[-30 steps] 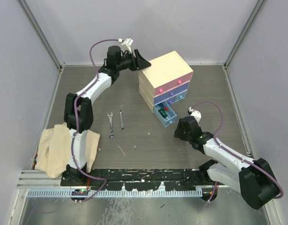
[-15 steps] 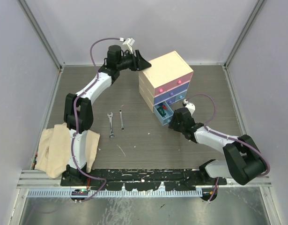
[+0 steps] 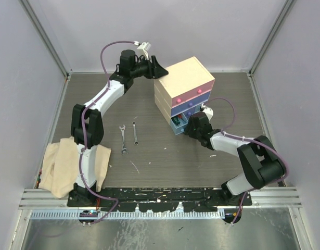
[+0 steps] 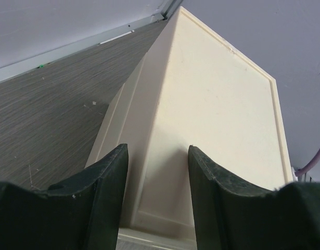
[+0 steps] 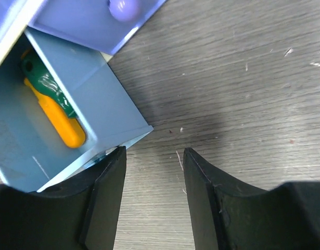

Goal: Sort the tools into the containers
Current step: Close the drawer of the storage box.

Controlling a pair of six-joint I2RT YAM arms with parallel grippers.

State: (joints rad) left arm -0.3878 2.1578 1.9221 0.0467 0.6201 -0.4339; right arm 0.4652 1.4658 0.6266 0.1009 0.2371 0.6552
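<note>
From above, the left pincer (image 3: 158, 69) sits at the back corner of the cream chest (image 3: 183, 86). The right pincer (image 3: 187, 127) is at its front, by the open blue drawer (image 3: 178, 125). Two wrenches (image 3: 123, 138) lie left of the chest on the tabletop (image 3: 165, 156).

Left wrist: the pincer (image 4: 155, 177) is half wide, over the chest's edge.

Right wrist: the pincer (image 5: 152, 198) is half wide and empty, beside the drawer's corner. This view best shows the green and orange screwdriver (image 5: 53, 107) inside. A push on that corner could jam the drawer crooked.
</note>
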